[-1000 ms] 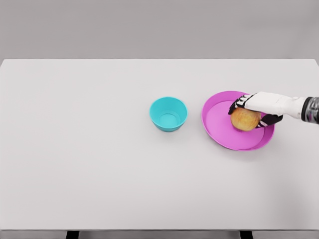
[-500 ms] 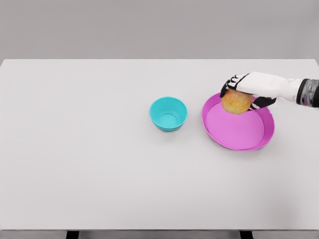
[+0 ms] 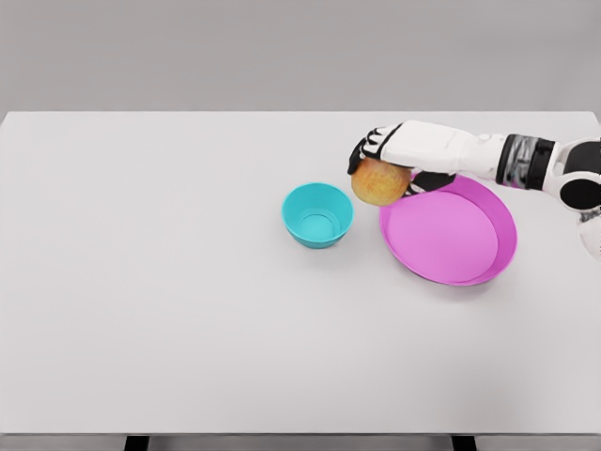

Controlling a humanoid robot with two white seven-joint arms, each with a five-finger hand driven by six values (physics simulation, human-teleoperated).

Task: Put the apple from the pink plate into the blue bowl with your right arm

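One carry remains: the bowl (image 3: 317, 214), nearest on the table (image 3: 169, 310), lies just left of the apple (image 3: 380, 181), which the right hand (image 3: 406, 150), fingers clamped over its top, holds raised at the plate's (image 3: 451, 268) far-left rim.

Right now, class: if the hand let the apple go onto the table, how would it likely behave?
The apple looks round, so it would probably roll. It seems rigid, keeping its shape within the right hand.
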